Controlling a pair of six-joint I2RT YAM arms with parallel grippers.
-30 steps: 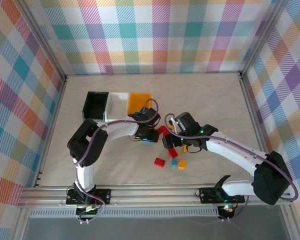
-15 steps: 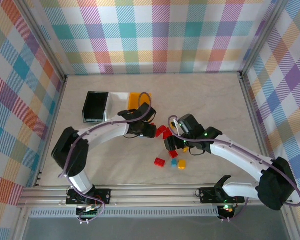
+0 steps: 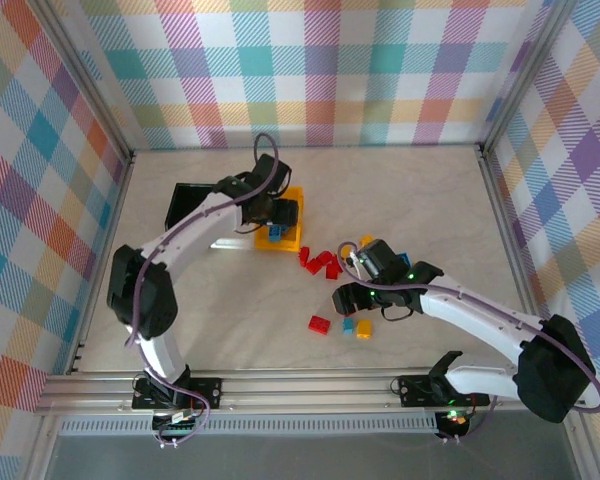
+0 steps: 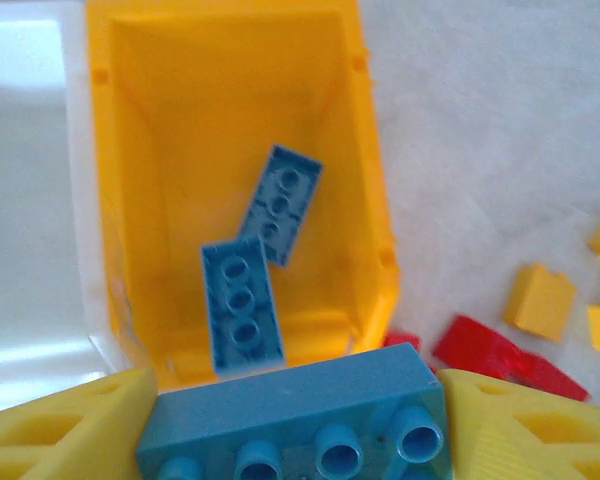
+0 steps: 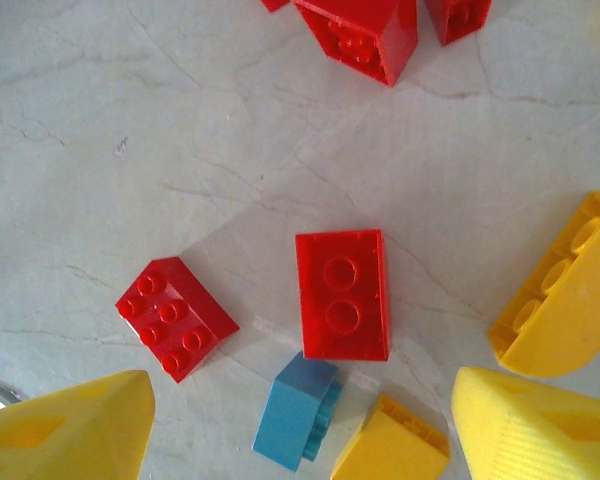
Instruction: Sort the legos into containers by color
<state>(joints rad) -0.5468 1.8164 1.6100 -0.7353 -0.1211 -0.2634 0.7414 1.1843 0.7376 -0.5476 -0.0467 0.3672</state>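
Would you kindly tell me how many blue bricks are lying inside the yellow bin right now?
2. One blue brick lies tilted near the yellow bin's middle; a second blue brick sits beside it. A third blue brick is held in the left gripper, not inside.

White arms (image 3: pixel 185 235), black joints (image 3: pixel 140 297), yellow fingers (image 4: pixel 70 425)

I have my left gripper (image 3: pixel 279 222) over the orange bin (image 3: pixel 297 200), with a blue brick (image 3: pixel 277 233) showing at its tip. My right gripper (image 3: pixel 352 298) hangs between the red cluster (image 3: pixel 320 262) and a loose red brick (image 3: pixel 320 324).
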